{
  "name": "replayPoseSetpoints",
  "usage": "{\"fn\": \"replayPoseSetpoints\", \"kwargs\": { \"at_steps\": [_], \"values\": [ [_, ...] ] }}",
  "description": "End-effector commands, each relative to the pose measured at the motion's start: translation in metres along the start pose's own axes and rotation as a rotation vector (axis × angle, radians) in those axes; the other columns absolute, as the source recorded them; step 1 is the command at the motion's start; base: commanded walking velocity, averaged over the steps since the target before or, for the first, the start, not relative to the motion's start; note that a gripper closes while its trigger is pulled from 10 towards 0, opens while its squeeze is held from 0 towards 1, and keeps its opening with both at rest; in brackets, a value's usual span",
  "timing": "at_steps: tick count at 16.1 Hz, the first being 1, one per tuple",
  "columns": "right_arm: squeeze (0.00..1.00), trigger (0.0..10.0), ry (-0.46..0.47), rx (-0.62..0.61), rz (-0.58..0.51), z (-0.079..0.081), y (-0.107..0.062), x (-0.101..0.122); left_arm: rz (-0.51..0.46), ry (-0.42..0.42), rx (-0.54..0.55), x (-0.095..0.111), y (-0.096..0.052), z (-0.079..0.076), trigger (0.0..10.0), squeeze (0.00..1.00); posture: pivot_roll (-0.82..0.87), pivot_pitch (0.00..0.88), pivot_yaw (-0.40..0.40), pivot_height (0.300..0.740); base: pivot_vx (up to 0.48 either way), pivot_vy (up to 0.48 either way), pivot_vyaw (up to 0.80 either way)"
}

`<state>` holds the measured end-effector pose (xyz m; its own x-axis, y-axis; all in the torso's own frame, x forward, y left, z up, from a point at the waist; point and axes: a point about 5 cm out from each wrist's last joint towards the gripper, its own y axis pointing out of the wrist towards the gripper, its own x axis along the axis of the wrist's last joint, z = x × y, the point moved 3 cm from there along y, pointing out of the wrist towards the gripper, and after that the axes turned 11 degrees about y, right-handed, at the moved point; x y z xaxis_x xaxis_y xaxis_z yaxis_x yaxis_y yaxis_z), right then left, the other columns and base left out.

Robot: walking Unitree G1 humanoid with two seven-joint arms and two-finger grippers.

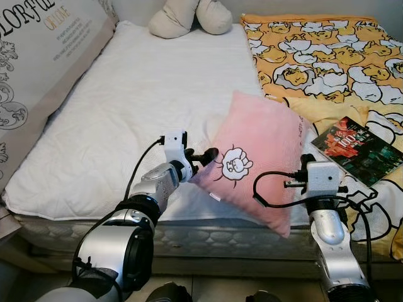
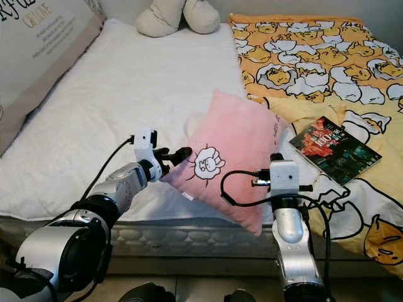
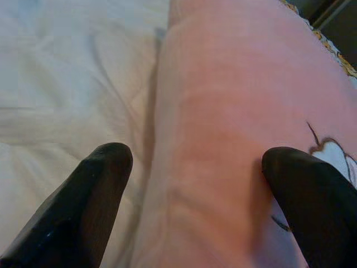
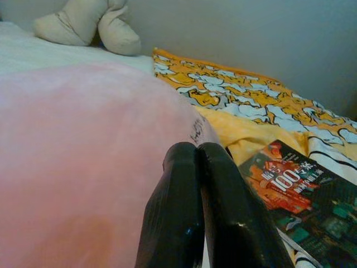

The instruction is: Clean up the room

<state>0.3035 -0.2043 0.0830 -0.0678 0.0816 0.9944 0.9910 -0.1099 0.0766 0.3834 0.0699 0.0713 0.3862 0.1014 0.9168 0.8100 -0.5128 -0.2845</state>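
Plush matt pink pillow (image 1: 255, 160), quilted white mattress (image 1: 126, 113), glossy magazine (image 1: 359, 150).

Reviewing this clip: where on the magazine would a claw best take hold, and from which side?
The magazine lies flat on the yellow blanket, so a top pinch looks poor. Its near corner, by the right claw, is probably best: come in low from the bed's front edge and slip one finger under the magazine.

magazine (image 4: 304, 192) cover: "100"; headboard cushion (image 1: 44, 56): "COLORFUL OF LOVE"

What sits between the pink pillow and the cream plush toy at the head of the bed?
Nothing: bare white mattress cover separates pink pillow and plush toy, per the left eye view.
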Motion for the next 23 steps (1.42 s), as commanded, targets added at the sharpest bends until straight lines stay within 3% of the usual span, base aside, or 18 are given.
{"fn": "replayPoseSetpoints", "kwargs": {
  "at_steps": [1,3,5,9,12,13,14,16,19,20,23],
  "values": [
    [0.00,10.0,0.012,-0.010,-0.022,-0.002,0.002,0.008,0.025,0.011,-0.014,-0.003,0.001,-0.002,10.0,0.00,-0.16,0.000,0.075,0.706,0.000,0.000,0.00],
    [0.00,10.0,0.015,-0.006,-0.018,0.000,0.002,0.007,0.094,0.066,-0.016,-0.020,0.001,-0.008,10.0,0.00,-0.16,0.000,0.076,0.706,0.000,0.000,0.00],
    [0.00,10.0,0.016,-0.003,-0.017,0.000,0.002,0.006,0.110,0.061,-0.034,-0.025,0.002,-0.015,10.0,0.00,-0.16,0.000,0.077,0.706,0.000,0.000,0.00],
    [0.00,10.0,0.017,-0.003,-0.017,0.001,0.002,0.007,0.082,-0.145,-0.146,-0.027,0.010,-0.046,10.0,0.00,-0.17,0.000,0.080,0.706,0.000,0.000,0.00],
    [0.00,10.0,0.018,-0.004,-0.014,0.000,0.002,0.007,0.104,-0.182,-0.206,-0.034,0.010,-0.059,10.0,0.00,-0.17,0.000,0.081,0.706,0.000,0.000,0.00],
    [0.00,10.0,0.020,-0.007,-0.011,0.000,0.002,0.006,0.133,-0.143,-0.235,-0.043,0.008,-0.062,0.0,0.00,-0.17,0.000,0.082,0.706,0.000,0.000,0.00],
    [0.00,10.0,0.020,-0.007,-0.011,0.000,0.002,0.006,0.133,-0.143,-0.235,-0.043,0.008,-0.062,0.0,0.00,-0.17,0.000,0.082,0.706,0.000,0.000,0.00],
    [0.00,10.0,0.039,-0.018,0.004,-0.001,0.003,0.004,0.183,-0.029,-0.237,-0.057,0.004,-0.060,0.0,0.00,-0.16,0.000,0.081,0.706,0.000,0.000,0.00],
    [0.00,10.0,0.056,-0.024,0.017,-0.002,0.003,0.002,0.201,-0.006,-0.237,-0.061,0.002,-0.058,0.0,0.00,-0.16,0.000,0.081,0.706,0.000,0.000,0.00],
    [0.00,10.0,0.064,-0.020,0.021,-0.001,0.003,0.001,0.199,-0.015,-0.232,-0.061,0.002,-0.057,0.0,0.00,-0.16,0.000,0.080,0.706,0.000,0.000,0.00],
    [0.00,10.0,0.108,-0.012,0.058,0.001,0.003,-0.004,0.106,-0.172,-0.140,-0.045,0.003,-0.041,0.0,0.00,-0.16,0.000,0.081,0.706,0.000,0.000,0.00]
  ]
}}
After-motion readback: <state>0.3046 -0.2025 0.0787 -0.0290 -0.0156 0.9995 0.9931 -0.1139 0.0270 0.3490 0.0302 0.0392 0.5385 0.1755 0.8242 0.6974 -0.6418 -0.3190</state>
